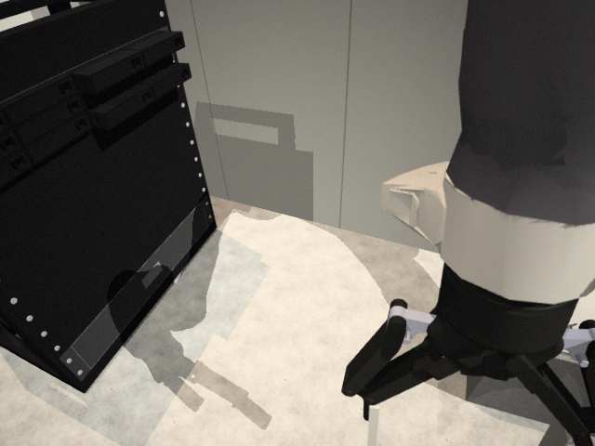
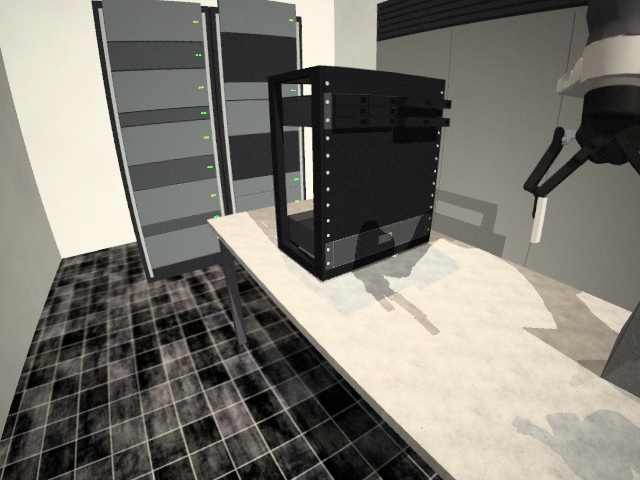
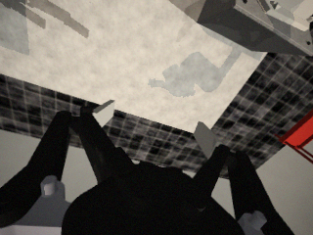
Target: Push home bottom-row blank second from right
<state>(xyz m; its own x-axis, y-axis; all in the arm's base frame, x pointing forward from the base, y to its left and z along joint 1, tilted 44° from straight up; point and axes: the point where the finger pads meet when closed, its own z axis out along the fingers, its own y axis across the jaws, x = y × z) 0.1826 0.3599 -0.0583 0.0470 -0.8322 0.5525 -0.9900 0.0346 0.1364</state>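
The black rack (image 2: 361,170) stands on the table, with the storage chassis (image 2: 385,111) at its top front. Several drive blanks stand out at the chassis's right side, one at the top (image 1: 129,59) and one below it (image 1: 138,98). The bottom row's second blank from the right (image 1: 122,130) lies in dark shadow under them, and its outline is hard to tell; it also shows in the exterior view (image 2: 410,135). My gripper (image 1: 473,408) is open and empty, hanging well to the right of the rack, above the table. Its fingers point down at the table.
The table (image 2: 439,335) is pale and ends at a front edge over a dark tiled floor. Tall grey server cabinets (image 2: 155,129) stand behind the rack. A grey panelled wall (image 1: 336,96) runs behind the table. A red frame (image 3: 298,137) shows at the wrist view's edge.
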